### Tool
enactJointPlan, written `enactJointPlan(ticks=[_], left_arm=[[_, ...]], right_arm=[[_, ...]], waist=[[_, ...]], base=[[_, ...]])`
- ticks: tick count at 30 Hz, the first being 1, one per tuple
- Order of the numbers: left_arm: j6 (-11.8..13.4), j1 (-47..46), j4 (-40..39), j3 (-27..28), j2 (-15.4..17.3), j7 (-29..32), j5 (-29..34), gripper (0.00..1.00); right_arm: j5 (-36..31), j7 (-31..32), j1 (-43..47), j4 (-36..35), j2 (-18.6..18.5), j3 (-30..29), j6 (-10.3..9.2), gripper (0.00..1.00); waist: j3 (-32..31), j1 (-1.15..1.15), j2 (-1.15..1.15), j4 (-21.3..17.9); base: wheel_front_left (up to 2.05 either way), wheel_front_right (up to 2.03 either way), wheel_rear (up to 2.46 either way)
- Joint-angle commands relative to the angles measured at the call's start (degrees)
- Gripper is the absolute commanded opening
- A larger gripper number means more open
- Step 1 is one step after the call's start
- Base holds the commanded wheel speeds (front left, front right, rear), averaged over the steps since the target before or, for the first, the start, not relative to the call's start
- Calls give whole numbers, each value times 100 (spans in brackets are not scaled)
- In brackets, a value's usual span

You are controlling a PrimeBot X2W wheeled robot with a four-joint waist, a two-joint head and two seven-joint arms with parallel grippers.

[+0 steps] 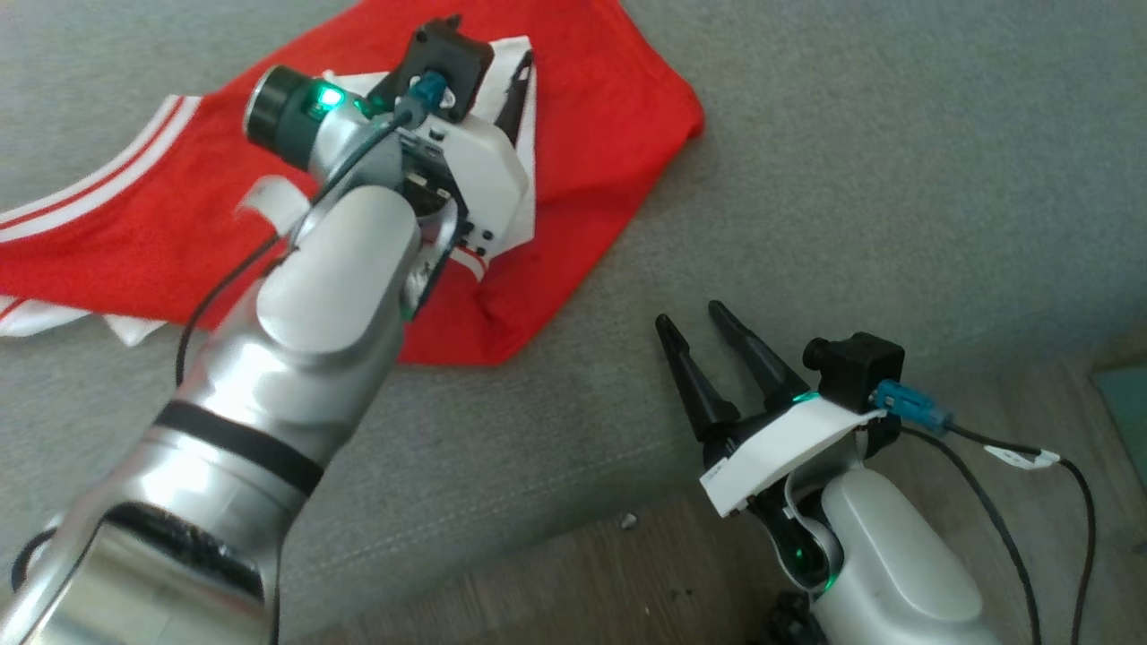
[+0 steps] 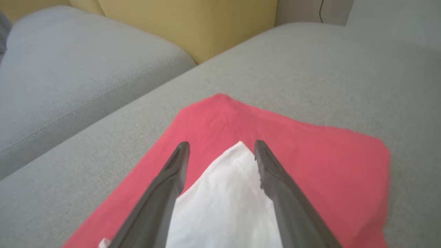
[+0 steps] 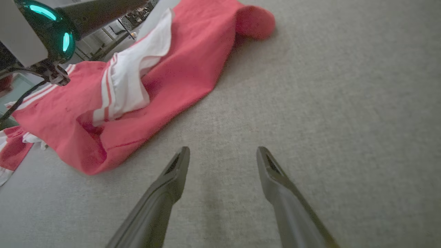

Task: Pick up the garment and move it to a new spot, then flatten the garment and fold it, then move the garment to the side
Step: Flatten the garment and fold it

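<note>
One red garment (image 1: 618,116), trimmed with white stripes, lies spread on the grey sofa seat (image 1: 896,179). It takes up the upper left of the head view, and its lower edge is rumpled. A white panel (image 2: 224,199) is folded over on top of the red cloth.

The left pincer (image 2: 222,146) is directly above that panel. In the left wrist view its two dark fingers stand well apart, with the point of the white fold showing between them, and nothing is clamped (whether the tips touch the cloth cannot be told). Red cloth runs beyond the fingertips toward the upper middle and the right edge of that view.

The right pincer (image 1: 690,315) is apart from the garment, at the lower right of the head view, near the sofa's front edge. Its fingers are also spread wide and hold nothing. In the right wrist view it points over bare grey upholstery, with the garment at the upper left of the frame, clear of the fingertips.

A yellow cushion (image 2: 193,27) sits at the top of the left wrist view, and wooden floor (image 1: 627,582) shows along the bottom of the head view.
</note>
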Motion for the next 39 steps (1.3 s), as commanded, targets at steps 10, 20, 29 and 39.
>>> enactJointPlan(ticks=[10, 20, 29, 39], left_arm=[[-228, -722, 874, -101, -72, -2, 51, 100], [-352, -919, 1471, -352, -145, -283, 101, 0], [137, -461, 520, 237, 237, -1195, -262, 0], [977, 1761, -2757, 1803, 2198, -1221, -750, 0]], right_arm=[[37, -119, -96, -121, 80, 175, 43, 100], [135, -231, -168, -6, 80, 212, 43, 100], [144, -321, -343, 32, 80, -196, 43, 100], [-534, 47, -486, 468, 80, -1126, 43, 100]], waist=[[233, -1, 0, -283], [124, -1, 0, -252], [-279, -1, 0, 259], [-672, -1, 0, 1018]], base=[[0, 0, 0], [0, 0, 0], [0, 0, 0], [0, 0, 0]])
